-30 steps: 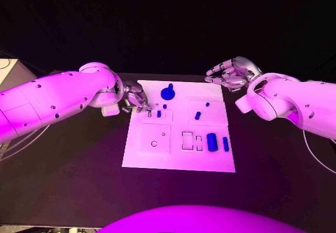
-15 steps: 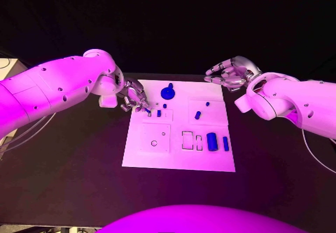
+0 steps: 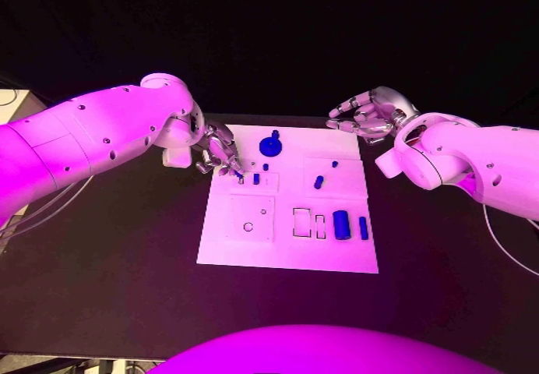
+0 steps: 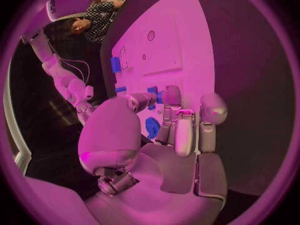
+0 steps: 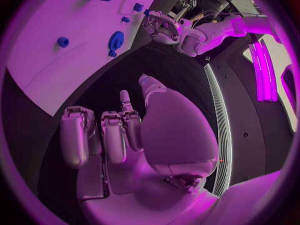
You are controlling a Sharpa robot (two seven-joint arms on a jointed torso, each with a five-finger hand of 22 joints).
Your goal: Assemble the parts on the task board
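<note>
Board (image 3: 292,253) is lying mid-counter (image 3: 112,288), carrying blue parts: two bars (image 3: 340,225) near, a round knob (image 3: 269,146) far. Left hand (image 3: 216,156) is hovering at its far-left corner, fingers (image 3: 230,165) curled, holding a small blue peg. Right hand (image 3: 368,113) is hanging beyond, fingers curled, empty.

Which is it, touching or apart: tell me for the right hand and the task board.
Apart. The head view shows the right hand raised beyond the task board's far right corner, with dark table between them; nothing is in its curled fingers.
</note>
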